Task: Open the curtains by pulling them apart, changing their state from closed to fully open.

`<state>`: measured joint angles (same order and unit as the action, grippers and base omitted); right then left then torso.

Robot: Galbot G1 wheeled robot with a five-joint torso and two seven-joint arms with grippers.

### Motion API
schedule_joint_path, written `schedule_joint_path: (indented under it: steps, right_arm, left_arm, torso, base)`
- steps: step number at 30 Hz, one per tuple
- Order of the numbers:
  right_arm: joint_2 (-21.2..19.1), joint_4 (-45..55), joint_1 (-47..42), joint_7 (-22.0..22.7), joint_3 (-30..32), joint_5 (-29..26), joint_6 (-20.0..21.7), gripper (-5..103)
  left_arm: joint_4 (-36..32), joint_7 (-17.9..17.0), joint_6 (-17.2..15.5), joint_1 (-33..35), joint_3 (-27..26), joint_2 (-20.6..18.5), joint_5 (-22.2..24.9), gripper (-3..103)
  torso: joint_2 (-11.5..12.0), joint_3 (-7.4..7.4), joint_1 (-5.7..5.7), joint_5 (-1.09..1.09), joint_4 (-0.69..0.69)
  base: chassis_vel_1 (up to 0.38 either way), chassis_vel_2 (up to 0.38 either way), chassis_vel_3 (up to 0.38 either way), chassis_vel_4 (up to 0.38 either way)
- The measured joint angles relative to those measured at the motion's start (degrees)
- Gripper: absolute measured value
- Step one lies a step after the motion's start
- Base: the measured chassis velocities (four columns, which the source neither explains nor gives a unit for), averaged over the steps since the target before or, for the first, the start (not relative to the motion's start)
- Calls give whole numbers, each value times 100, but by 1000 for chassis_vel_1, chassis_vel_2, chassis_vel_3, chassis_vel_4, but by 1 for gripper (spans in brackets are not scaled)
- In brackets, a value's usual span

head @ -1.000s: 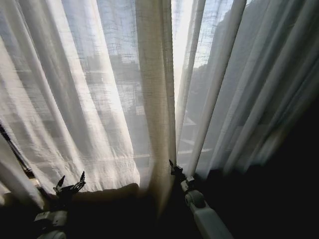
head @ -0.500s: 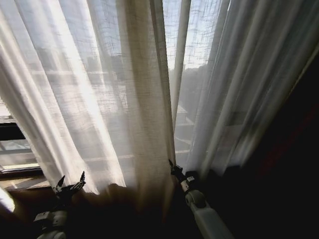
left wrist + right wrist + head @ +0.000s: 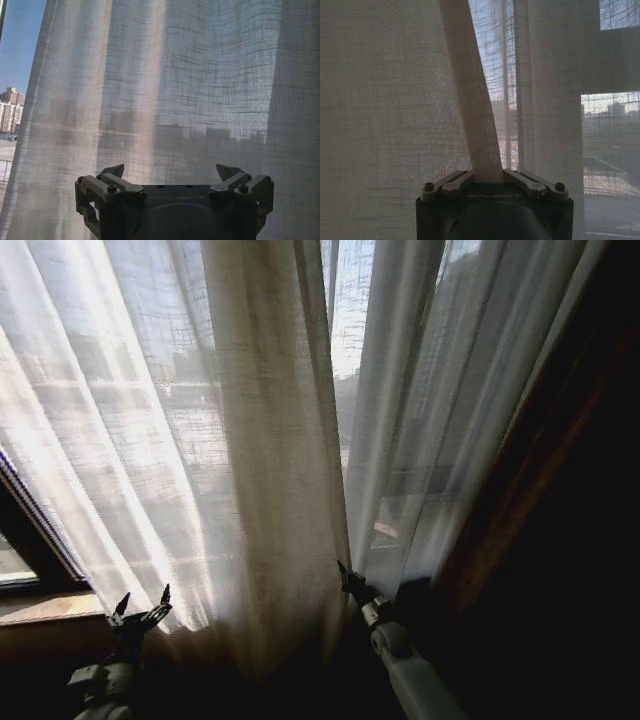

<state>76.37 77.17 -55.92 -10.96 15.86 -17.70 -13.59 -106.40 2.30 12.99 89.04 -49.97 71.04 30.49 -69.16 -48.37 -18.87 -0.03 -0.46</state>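
Wood sill (image 3: 45, 608) under window, w/ curtains (image 3: 250, 460) hanging past.

The curtains (image 3: 270, 420) are sheer white panels with long vertical pleats, thin enough that buildings show dimly through the weave. They hang nearly closed, with a narrow bright gap running up from just above the right claw (image 3: 347, 580). A bunched fold (image 3: 475, 125) of the fabric sits pinched between that claw's closed fingers and rises from it at a slant. The panel (image 3: 165, 90) ahead of the left claw (image 3: 140, 610) hangs free, untouched, its lower hem below the spread fingers.
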Motion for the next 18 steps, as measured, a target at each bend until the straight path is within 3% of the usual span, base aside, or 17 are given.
schedule_joint_path:
  steps: [12, 18]
  right_arm:
    - [-11, 19, -16, 26, 2, 6, -14, 0]
    - [22, 13, -12, 260, -55, 84, -106, 0]
  left_arm:
    - [0, 0, 0, -1, 0, 0, 0, 100]
    - [0, 0, 0, 0, 0, 0, 0, 100]
  torso:
    - [0, 0, 1, 4, 0]
    - [0, 0, 0, 0, 0]
  base:
    - [-371, -323, 375, 337]
    - [-386, -319, 386, 328]
